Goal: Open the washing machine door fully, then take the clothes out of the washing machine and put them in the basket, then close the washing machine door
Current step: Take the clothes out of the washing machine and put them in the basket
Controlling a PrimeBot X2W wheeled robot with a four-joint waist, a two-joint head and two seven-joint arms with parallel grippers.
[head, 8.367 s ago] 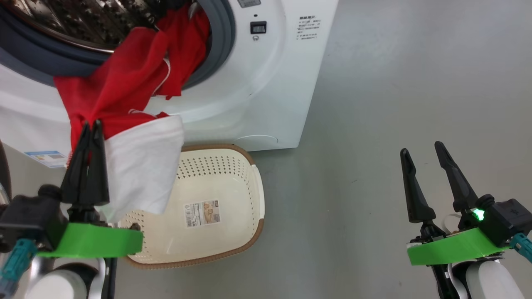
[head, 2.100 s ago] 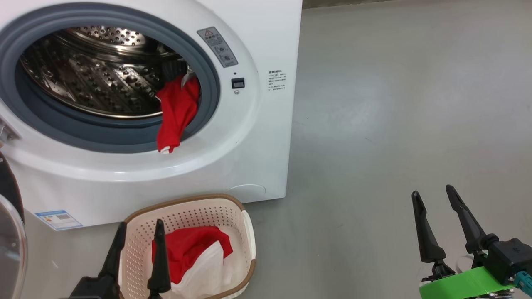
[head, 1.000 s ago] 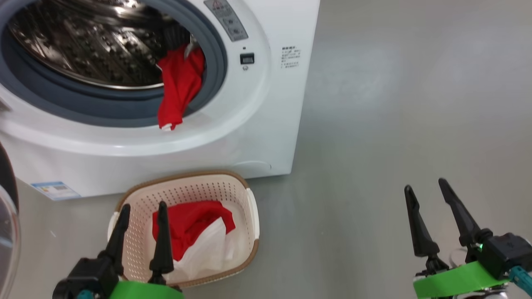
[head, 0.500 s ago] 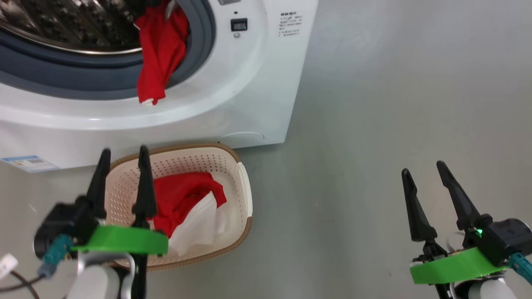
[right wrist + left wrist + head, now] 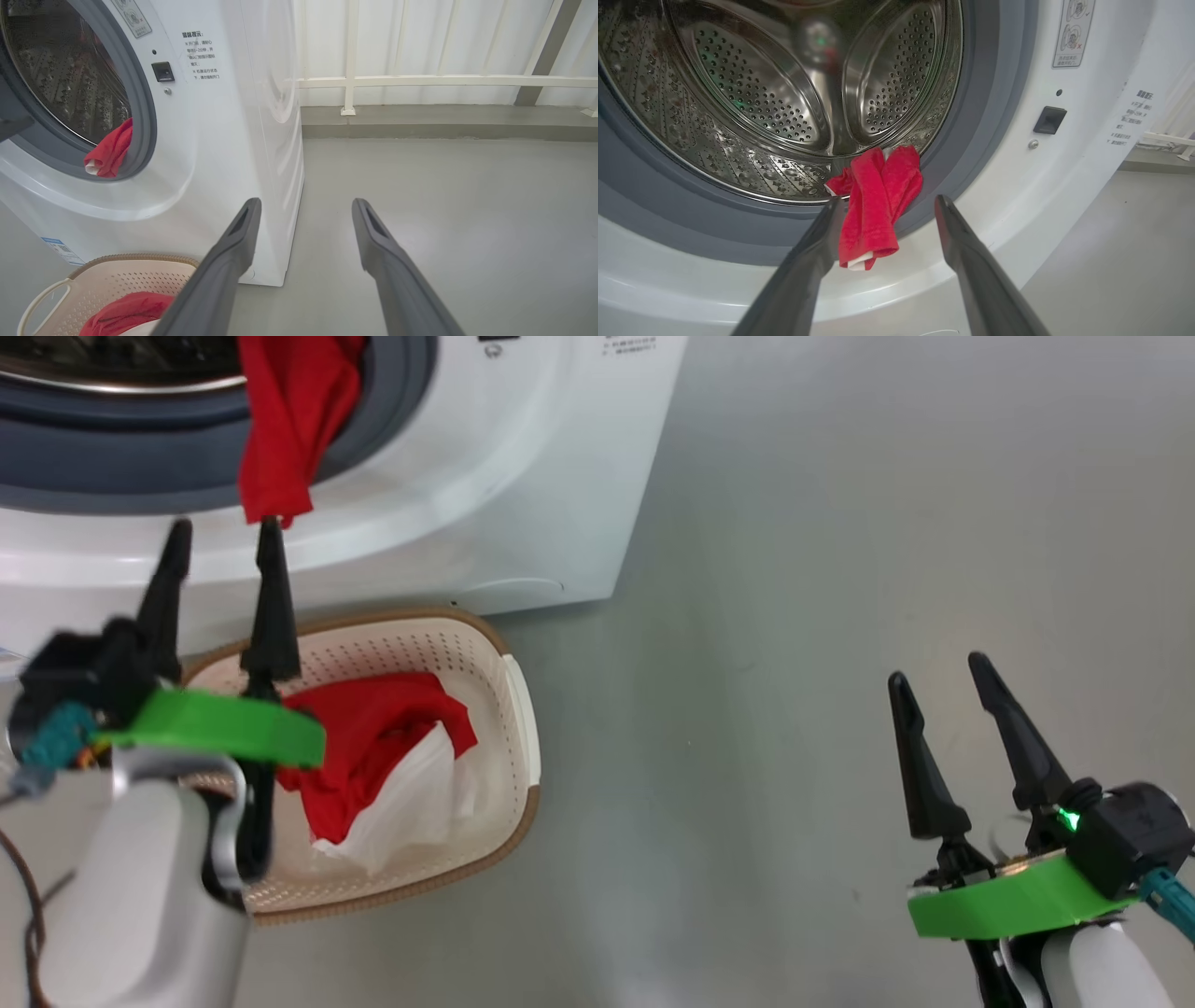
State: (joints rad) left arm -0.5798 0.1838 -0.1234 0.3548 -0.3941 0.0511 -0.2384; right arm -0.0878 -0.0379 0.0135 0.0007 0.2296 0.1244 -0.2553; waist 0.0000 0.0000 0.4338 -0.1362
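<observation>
- While some clothes are lying in the basket, I am aiming the spread left gripper at the red piece hanging from the washing machine;
- I am planning to clamp it next; the right gripper is idling at the right, fingers apart.

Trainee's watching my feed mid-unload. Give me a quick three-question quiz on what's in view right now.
1. True or false: the left gripper and the right gripper both stand open.
2. Where does the red-and-white bundle lie? A) in the basket B) on the floor C) in the drum
3. What hangs out over the grey seal of the washing machine, just ahead of the left gripper?

Key: 1 true. 2 A. 3 a red cloth.
</observation>
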